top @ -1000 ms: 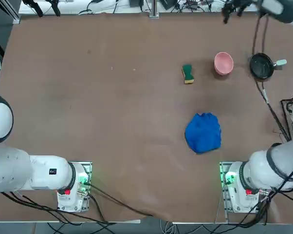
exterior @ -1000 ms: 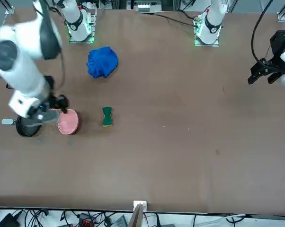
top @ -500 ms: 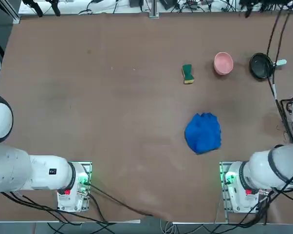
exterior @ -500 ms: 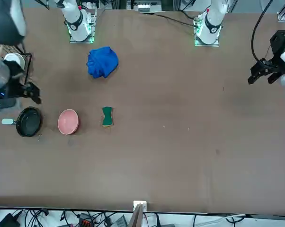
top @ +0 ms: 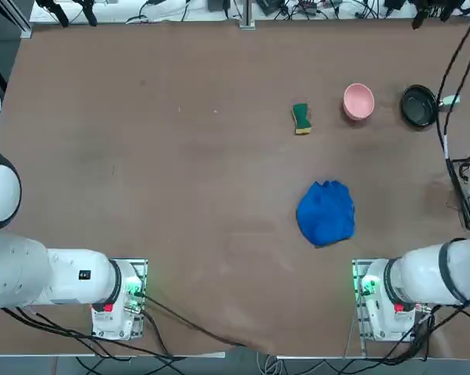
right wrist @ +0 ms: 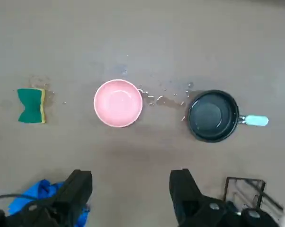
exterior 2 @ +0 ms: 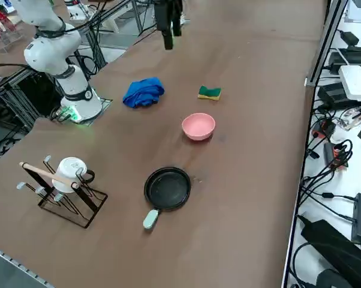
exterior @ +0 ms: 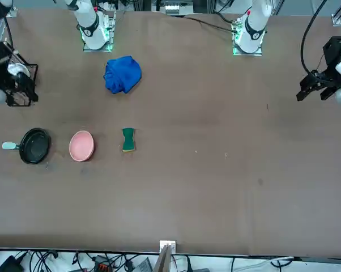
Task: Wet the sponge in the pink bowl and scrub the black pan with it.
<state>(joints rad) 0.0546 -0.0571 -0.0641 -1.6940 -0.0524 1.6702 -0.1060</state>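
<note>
- From overhead we see the sponge (top: 300,118), the pink bowl (top: 358,101) and the black pan (top: 419,105) in a row across the far part of the bench (top: 180,172), each apart from the next, the bowl between the other two. The pan's pale handle points toward the bench's right edge. A crumpled blue cloth (top: 326,212) lies nearer the arm bases, well apart from the row. The right gripper shows only as a dark shape at the far right corner of the picture, and we cannot read its jaws here.
- From the front we find the same row: pan (exterior: 34,145), bowl (exterior: 81,145), sponge (exterior: 128,139), all resting on the bench with nothing touching them. The cloth (exterior: 123,74) sits closer to the robot's side.
- From the right side we see the pan (exterior 2: 167,188) nearest the camera, then the bowl (exterior 2: 198,126), then the sponge (exterior 2: 209,92), its green face up over a yellow layer. A wire rack (exterior 2: 63,195) holding a white mug (exterior 2: 69,171) stands near the pan.
- From the wrist we look down on the right gripper (right wrist: 131,191), high above the bench with its jaws spread apart and empty. Water spots mark the bench between the bowl (right wrist: 118,103) and the pan (right wrist: 213,115); the sponge (right wrist: 32,105) lies on the bowl's other side.
</note>
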